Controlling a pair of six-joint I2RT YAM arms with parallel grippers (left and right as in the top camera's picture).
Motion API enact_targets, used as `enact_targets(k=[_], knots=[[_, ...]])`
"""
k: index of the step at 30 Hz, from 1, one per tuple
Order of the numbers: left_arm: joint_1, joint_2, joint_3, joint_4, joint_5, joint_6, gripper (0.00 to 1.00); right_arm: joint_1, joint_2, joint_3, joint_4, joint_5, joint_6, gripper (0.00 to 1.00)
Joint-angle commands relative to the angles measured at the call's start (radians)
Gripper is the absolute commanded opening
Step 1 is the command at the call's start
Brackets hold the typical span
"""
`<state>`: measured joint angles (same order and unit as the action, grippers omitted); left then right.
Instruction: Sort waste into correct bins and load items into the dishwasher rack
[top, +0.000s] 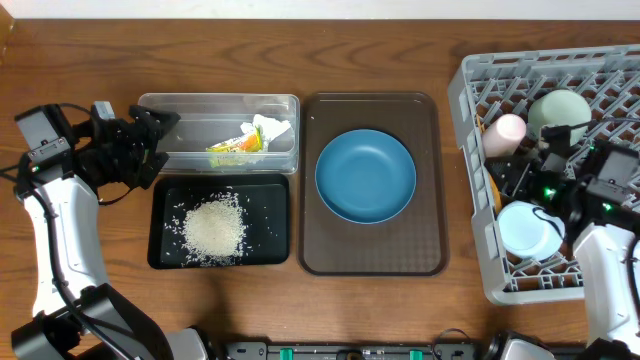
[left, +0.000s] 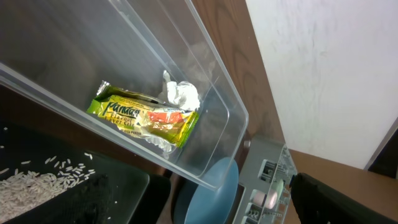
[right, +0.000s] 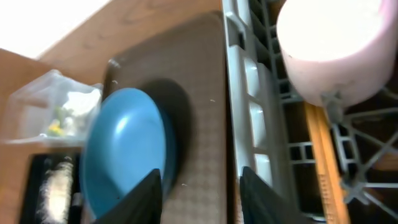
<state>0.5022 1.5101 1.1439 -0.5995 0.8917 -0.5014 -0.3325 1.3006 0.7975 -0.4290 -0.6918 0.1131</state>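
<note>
The left gripper (top: 158, 140) sits at the left end of the clear plastic tub with rounded corners (top: 190, 104). Seen from above, its two fingers look spread apart, and nothing is between them. Inside the tub, toward its right end and well away from those fingers, lie the small yellow, green and orange snack wrapper (left: 146, 118) and the crumpled white paper napkin (left: 181, 94). The two are touching.

Just in front of the tub is the flat black tray (top: 165, 250). A pile of loose white rice (top: 213, 228) lies on it.

The big dark-blue plate (top: 365, 176) lies flat on the big brown serving tray (top: 372, 255), between the tub and the large grey plastic rack with pegs (top: 470, 80). No gripper touches the plate.

The right gripper (right: 202, 199) hangs over the left side of the rack. Its jaws are apart and hold nothing. In the right wrist view the plate shows past the left finger (right: 146, 199), on the tray beside the rack.

In the rack are the pale pink cup (top: 505, 135), the mint-green bowl (top: 558, 112) beside it, and the small light-blue saucer (top: 522, 228) nearer the front. The wooden chopsticks (right: 322, 158) lie in the rack just under the cup.
</note>
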Motion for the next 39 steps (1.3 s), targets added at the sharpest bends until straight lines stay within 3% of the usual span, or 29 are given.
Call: enact_targets(k=[1, 7, 15, 17, 21, 23, 26, 30, 35, 39], knots=[[0.003, -0.001, 0.006, -0.002, 0.012, -0.008, 0.94, 0.084, 0.000, 0.006, 0.000, 0.186, -0.052, 0.34], [0.003, -0.001, 0.006, -0.002, 0.012, -0.008, 0.94, 0.257, 0.000, 0.006, 0.019, 0.480, -0.052, 0.48], [0.003, -0.001, 0.006, -0.002, 0.012, -0.008, 0.94, 0.357, 0.000, 0.006, 0.048, 0.576, -0.070, 0.53], [0.003, -0.001, 0.006, -0.002, 0.011, -0.008, 0.94, 0.359, 0.000, 0.006, 0.054, 0.576, -0.070, 0.51], [0.003, -0.001, 0.006, -0.002, 0.012, -0.008, 0.94, 0.358, 0.002, 0.006, 0.056, 0.592, -0.080, 0.33], [0.003, -0.001, 0.006, -0.002, 0.012, -0.008, 0.94, 0.358, 0.008, 0.006, 0.059, 0.592, -0.116, 0.20], [0.003, -0.001, 0.006, -0.002, 0.012, -0.008, 0.94, 0.358, 0.024, 0.006, 0.060, 0.618, -0.130, 0.17], [0.003, -0.001, 0.006, -0.002, 0.012, -0.008, 0.94, 0.358, 0.055, 0.006, 0.061, 0.690, -0.132, 0.02], [0.003, -0.001, 0.006, -0.002, 0.012, -0.008, 0.94, 0.359, 0.074, 0.006, 0.079, 0.659, -0.164, 0.01], [0.003, -0.001, 0.006, -0.002, 0.012, -0.008, 0.94, 0.360, 0.060, 0.006, 0.090, 0.607, -0.182, 0.09]])
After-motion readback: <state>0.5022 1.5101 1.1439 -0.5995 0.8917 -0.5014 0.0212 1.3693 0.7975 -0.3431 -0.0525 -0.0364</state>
